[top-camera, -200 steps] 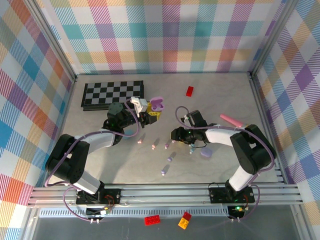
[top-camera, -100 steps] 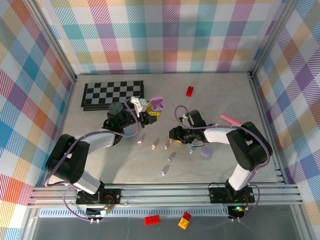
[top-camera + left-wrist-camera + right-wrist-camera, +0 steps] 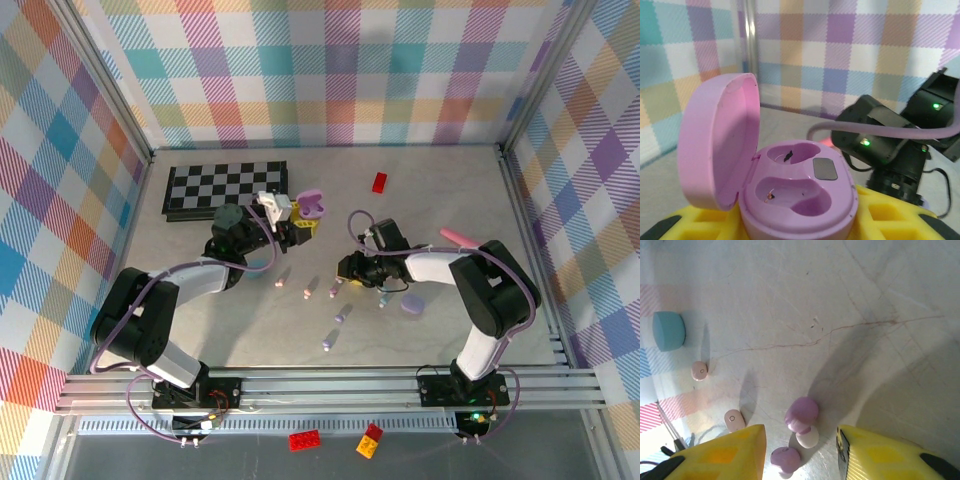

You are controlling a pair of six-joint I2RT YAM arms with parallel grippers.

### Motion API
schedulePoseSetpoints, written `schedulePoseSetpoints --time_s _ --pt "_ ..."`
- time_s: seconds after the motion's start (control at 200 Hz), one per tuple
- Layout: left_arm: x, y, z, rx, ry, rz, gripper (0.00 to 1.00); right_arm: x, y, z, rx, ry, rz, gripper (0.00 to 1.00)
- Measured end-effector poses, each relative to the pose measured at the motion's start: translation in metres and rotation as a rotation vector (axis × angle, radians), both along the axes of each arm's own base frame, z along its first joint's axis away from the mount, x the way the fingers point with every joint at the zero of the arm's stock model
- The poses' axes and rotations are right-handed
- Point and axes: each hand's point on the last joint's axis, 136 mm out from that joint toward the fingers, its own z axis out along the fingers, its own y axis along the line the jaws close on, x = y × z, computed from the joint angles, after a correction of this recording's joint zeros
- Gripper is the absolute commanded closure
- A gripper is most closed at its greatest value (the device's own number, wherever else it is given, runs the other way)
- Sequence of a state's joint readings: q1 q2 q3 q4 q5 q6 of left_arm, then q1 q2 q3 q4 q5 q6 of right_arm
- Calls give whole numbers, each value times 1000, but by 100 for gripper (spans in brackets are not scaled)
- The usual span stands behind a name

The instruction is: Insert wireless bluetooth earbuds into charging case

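Observation:
In the left wrist view the purple charging case (image 3: 795,192) stands with its lid open and both wells empty. My left gripper (image 3: 797,227) is shut on its base with yellow fingers (image 3: 880,222). From above, the left gripper (image 3: 303,222) holds this case (image 3: 313,207) near the checkerboard. My right gripper (image 3: 801,442) is open and low over the table, its yellow fingers (image 3: 725,455) straddling a purple earbud (image 3: 801,415) without touching it. A second purple earbud (image 3: 785,458) lies just below. Two pink earbuds (image 3: 734,419) lie to the left. From above, the right gripper (image 3: 350,268) hangs over several scattered earbuds (image 3: 341,315).
A folded checkerboard (image 3: 226,188) lies at the back left and a red brick (image 3: 379,181) at the back centre. A closed purple case (image 3: 411,304) and a pink item (image 3: 462,240) sit by the right arm. A light blue rounded piece (image 3: 668,330) rests left of the pink earbuds.
My right gripper has shifted a little left and back over the earbuds, and its jaws have narrowed slightly. The left gripper has edged back slightly with the case.

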State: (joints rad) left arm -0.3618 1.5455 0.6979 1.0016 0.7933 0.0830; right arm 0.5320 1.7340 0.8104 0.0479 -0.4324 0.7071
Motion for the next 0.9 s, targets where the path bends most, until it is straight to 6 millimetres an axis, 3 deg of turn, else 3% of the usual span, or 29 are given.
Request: schedulePoseSetpoints --time_s 0.265,0.54,0.695,0.9 --pt "49 55 -5 -101 38 162 61 10 3 18 -187 -105 -7 60" --pt "64 90 6 -130 -1 246 61 14 18 42 -459 -267 31 58" --pt "69 105 8 -133 -13 282 61 17 22 34 -614 -304 59 56" --pt "70 107 8 -133 -16 287 61 13 18 14 -815 -317 117 54"
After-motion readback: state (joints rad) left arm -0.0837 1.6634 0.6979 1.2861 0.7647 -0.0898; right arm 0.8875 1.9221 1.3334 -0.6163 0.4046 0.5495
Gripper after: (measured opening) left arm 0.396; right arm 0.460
